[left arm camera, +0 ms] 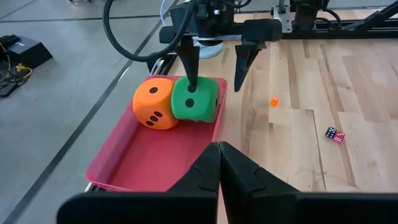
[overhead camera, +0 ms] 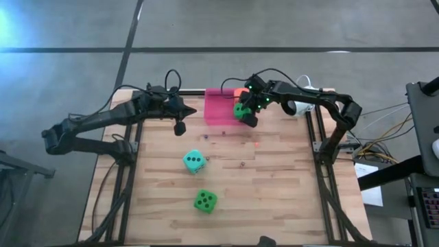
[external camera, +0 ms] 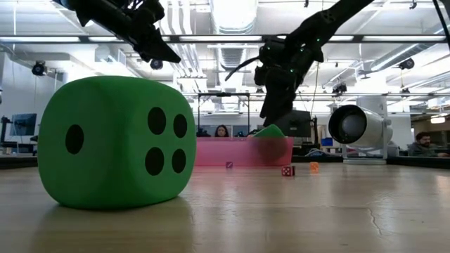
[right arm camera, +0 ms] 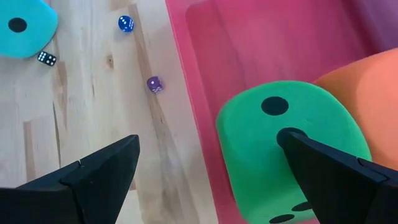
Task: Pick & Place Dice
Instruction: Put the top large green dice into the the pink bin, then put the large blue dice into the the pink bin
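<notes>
A pink tray [overhead camera: 218, 113] stands at the table's far middle. In it, an orange die [left arm camera: 155, 104] and a green die [left arm camera: 198, 99] rest side by side at the tray's right end, touching each other. My right gripper [left arm camera: 214, 87] hangs open above them. One of its fingers [left arm camera: 191, 68] is over the green die; the other [left arm camera: 244, 62] is outside the tray, over the table. A teal die [overhead camera: 194, 161] and a second green die [overhead camera: 205, 201] lie on the table nearer the front. My left gripper [overhead camera: 180, 128] waits shut, left of the tray. My right gripper comes from above, slanting down. One fingertip [right arm camera: 292, 142] stands at the top face [right arm camera: 273, 107] of the green die in the tray. I cannot tell whether it touches that face. The other finger [right arm camera: 106, 165] is clear over bare wood.
Several tiny dice lie scattered on the wood right of and in front of the tray, among them an orange one [left arm camera: 274, 101], a purple one [right arm camera: 155, 84] and a blue one [right arm camera: 125, 23]. A white cylindrical device [overhead camera: 302, 106] sits at the far right.
</notes>
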Robot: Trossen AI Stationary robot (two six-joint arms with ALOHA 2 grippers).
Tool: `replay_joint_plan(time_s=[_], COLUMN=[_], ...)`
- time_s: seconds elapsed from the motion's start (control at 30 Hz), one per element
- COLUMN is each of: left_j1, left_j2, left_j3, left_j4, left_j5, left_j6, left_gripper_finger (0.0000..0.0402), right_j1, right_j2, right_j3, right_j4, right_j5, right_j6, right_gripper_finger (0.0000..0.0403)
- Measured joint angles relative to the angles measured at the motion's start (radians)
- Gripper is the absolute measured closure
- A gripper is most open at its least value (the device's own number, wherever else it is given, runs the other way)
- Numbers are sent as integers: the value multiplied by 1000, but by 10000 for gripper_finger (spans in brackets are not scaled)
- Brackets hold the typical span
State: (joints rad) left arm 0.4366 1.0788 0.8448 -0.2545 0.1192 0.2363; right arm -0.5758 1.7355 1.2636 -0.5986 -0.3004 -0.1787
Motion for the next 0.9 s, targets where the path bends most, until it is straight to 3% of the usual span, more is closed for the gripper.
replay_joint_plan(time_s=[0.53, 0.8, 0.9], left_j1=[1, 1, 1], left_j2=[0, -3, -4], left_j3=[0, 0, 0], left_j4=[-25, -50, -54], left_j5=[0, 0, 0], left_j6=[0, 0, 0], left_gripper_finger=[394, 394, 394], right_j1=[1, 67, 119], right_j2=[-5, -129, -174], right_j3=[118, 85, 37], right_j4=[-186, -171, -125], right_j5=[8, 18, 66], right_j6=[6, -13, -14], right_gripper_finger=[7, 7, 7])
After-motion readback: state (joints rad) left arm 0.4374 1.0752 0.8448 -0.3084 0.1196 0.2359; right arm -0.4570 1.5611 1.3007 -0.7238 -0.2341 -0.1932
